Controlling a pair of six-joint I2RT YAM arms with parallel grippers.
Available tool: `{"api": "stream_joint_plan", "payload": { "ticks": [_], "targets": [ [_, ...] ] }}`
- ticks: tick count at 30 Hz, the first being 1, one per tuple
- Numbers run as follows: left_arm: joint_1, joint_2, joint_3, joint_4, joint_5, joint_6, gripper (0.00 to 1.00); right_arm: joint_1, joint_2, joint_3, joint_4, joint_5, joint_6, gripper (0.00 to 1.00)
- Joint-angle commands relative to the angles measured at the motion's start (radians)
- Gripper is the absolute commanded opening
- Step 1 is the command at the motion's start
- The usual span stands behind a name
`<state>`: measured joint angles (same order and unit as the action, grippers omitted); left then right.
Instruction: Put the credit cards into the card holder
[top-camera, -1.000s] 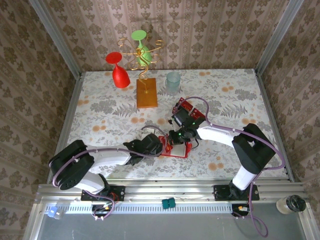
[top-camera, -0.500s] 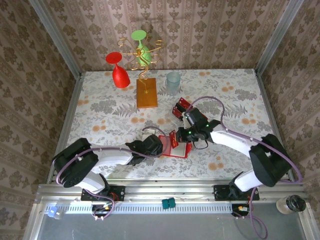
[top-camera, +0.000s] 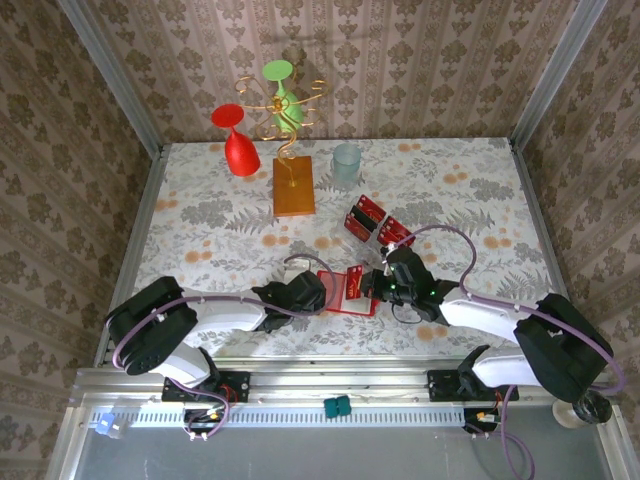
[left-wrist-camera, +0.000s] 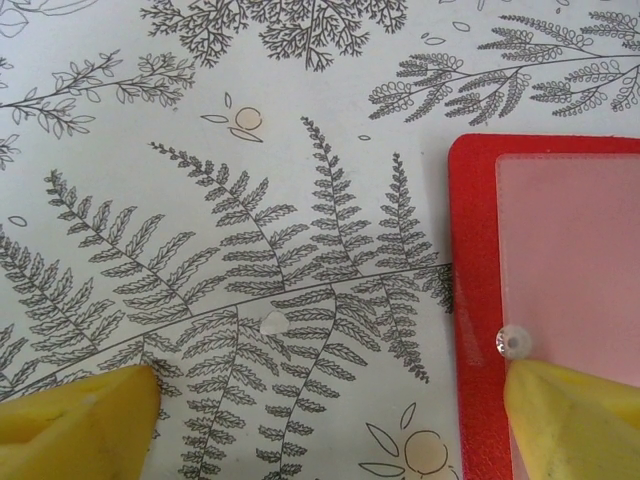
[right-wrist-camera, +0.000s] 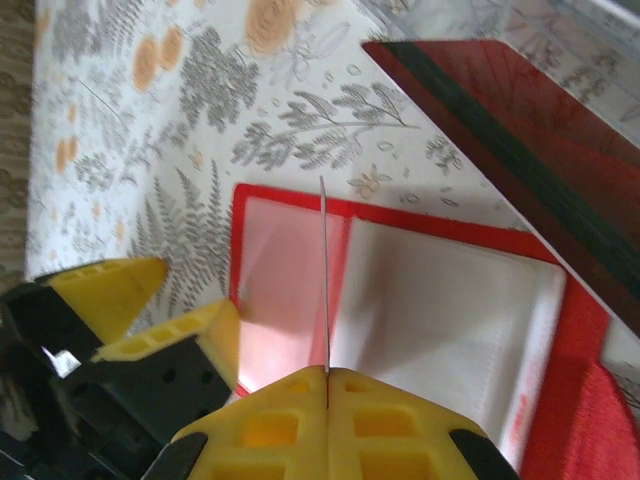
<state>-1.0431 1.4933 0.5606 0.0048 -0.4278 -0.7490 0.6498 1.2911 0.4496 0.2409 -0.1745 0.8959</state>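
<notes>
My right tool (right-wrist-camera: 326, 385) clamped on one credit card (right-wrist-camera: 324, 260), edge-on over the open card holder (right-wrist-camera: 440, 300) at mid bench (top-camera: 220, 220), left tool (left-wrist-camera: 322, 420) wide, one finger (left-wrist-camera: 570, 420) over its pocket, other cards (top-camera: 377, 222) beyond.

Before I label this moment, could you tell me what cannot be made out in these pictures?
Right wrist view: the card in the right gripper is edge-on, so its face is hidden.
Left wrist view: the wallet is cut off by the right edge.
Top view: the loose cards are too small to count.
</notes>
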Motion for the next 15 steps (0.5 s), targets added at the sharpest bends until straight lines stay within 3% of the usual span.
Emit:
{"api": "stream_joint_plan", "payload": {
  "ticks": [1, 15],
  "targets": [
    [-0.016, 0.018, -0.029, -0.048, -0.006, -0.046, 0.9, 0.015, -0.009, -0.01, 0.122, 0.066, 0.052, 0.0],
    [-0.031, -0.012, -0.037, -0.063, -0.022, -0.064, 0.91, 0.036, 0.08, -0.023, 0.166, 0.093, 0.069, 0.0]
  ]
}}
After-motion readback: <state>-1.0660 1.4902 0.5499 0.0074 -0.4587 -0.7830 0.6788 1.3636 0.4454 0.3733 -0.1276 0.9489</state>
